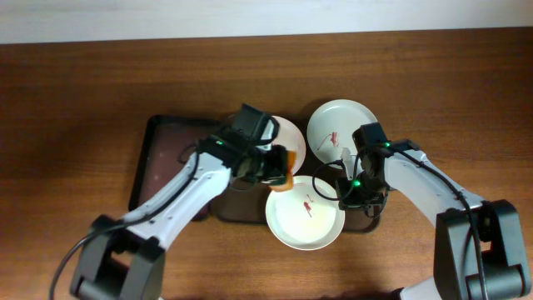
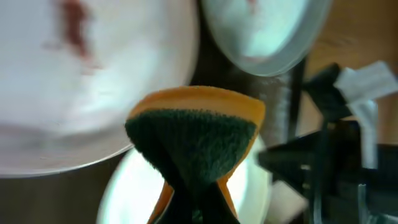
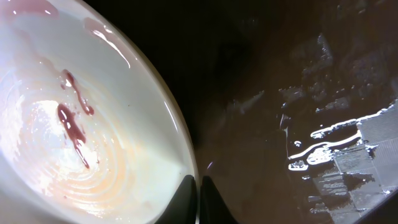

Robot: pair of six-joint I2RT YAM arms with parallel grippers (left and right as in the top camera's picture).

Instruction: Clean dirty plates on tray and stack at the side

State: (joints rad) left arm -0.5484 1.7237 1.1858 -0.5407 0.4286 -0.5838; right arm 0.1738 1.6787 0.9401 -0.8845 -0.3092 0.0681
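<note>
Three white plates show in the overhead view. One plate [image 1: 341,125] with red smears lies at the back right. One plate [image 1: 293,133] is partly hidden under my left arm. The front plate [image 1: 305,221] has a red smear. My right gripper [image 1: 343,196] is shut on its right rim, as the right wrist view [image 3: 198,196] shows on the plate [image 3: 81,124]. My left gripper [image 1: 279,171] is shut on an orange and green sponge [image 2: 196,134], held just above the front plate's far edge. The brown tray [image 1: 162,162] lies under the plates.
The left part of the tray holds no plates. Wooden table [image 1: 75,100] surrounds the tray on all sides. A pale wall edge [image 1: 250,17] runs along the back.
</note>
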